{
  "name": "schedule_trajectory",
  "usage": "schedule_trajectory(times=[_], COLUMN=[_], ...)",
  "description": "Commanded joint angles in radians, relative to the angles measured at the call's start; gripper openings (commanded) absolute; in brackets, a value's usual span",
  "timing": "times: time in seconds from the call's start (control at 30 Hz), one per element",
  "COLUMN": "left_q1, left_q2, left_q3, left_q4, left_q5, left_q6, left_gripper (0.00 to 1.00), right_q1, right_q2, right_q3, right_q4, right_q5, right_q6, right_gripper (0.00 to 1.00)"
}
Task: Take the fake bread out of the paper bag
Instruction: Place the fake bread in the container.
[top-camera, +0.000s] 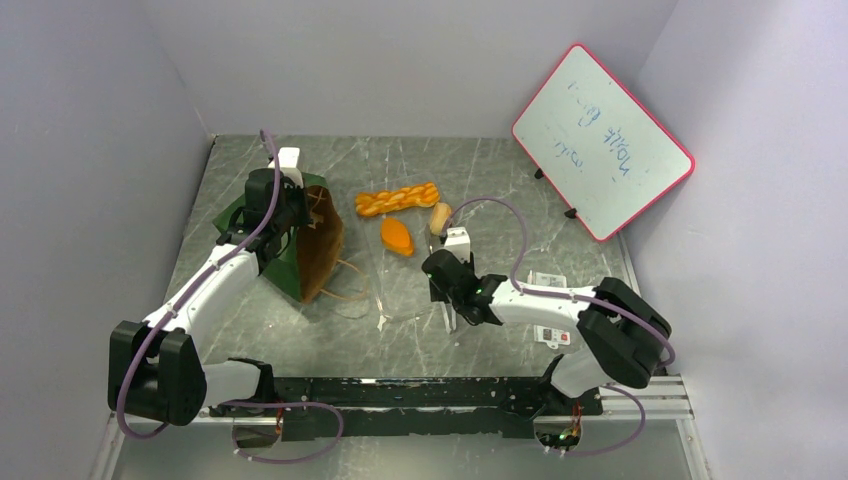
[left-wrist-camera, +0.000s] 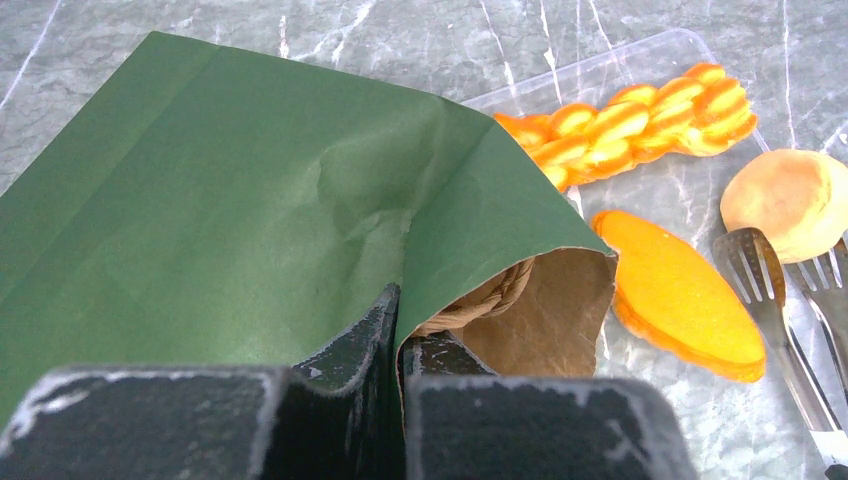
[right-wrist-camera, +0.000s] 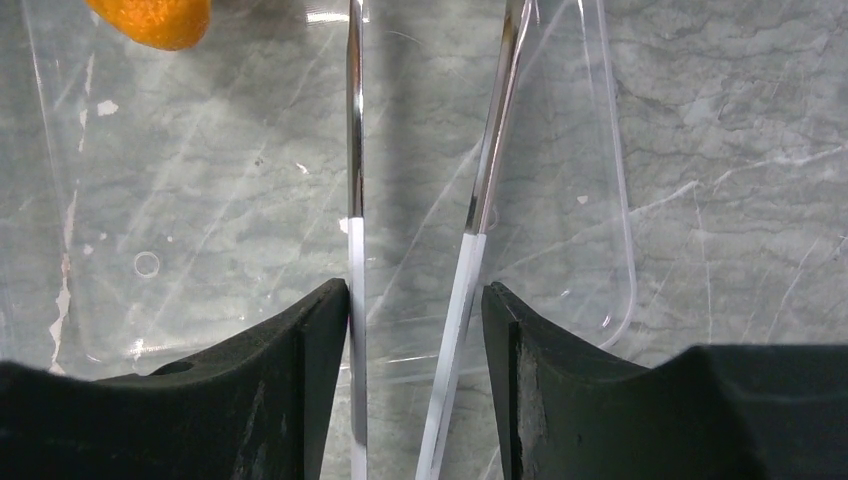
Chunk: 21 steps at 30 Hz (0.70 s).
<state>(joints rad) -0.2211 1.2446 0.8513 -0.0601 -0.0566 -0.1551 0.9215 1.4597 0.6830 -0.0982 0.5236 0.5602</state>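
Three glossy pieces of fake bread (top-camera: 397, 199) (braided loaf, orange oval roll (top-camera: 397, 236), pale bun (top-camera: 440, 215)) are seen on a clear tray (right-wrist-camera: 200, 200) mid-tabletop. The dark green paper bag (top-camera: 300, 250), near the left edge, is pinched at its rim by the left gripper (left-wrist-camera: 400, 330) jaws. Metal tongs (right-wrist-camera: 480, 180) are between the right gripper (right-wrist-camera: 415, 300) jaws. The whiteboard (top-camera: 603, 140) bears unreadable blue handwriting.

Marble table (top-camera: 480, 170): paper bag (top-camera: 300, 262), clear tray (right-wrist-camera: 200, 220)

Overhead; wrist close-ups sharing fake bread (left-wrist-camera: 680, 295)
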Motion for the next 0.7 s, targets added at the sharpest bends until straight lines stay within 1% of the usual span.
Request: schedule_trajectory(times=[0.0,0.13,0.23,0.47,0.67], left_q1=[0.008,0.008,0.008,0.008,0.008], left_q2=[-0.015,-0.011,-0.01,-0.01,-0.014], left_q3=[-0.006,-0.005,-0.004,-0.002,0.0], left_q4=[0.03,0.03,0.029,0.03,0.027], left_q5=[0.029,0.029,0.028,0.033,0.032], left_q6=[-0.015,-0.017,-0.014,-0.018,-0.016], left_gripper=[0.07,0.07,0.07,0.07,0.07], right_q1=[0.004,0.004,0.004,0.012,0.043], right_q2=[0.018,0.042,0.032,-0.037,-0.084], right_q3=[-0.011,-0.016,-0.026,-0.051,-0.025], right_q4=[0.024,0.044,0.045,0.008,-0.066], right_q5=[0.007,-0.006,-0.015,-0.021,-0.008], right_q6=[0.009,0.015,0.028,0.077,0.107], right_gripper=[0.56,0.53,0.51,0.47,0.46])
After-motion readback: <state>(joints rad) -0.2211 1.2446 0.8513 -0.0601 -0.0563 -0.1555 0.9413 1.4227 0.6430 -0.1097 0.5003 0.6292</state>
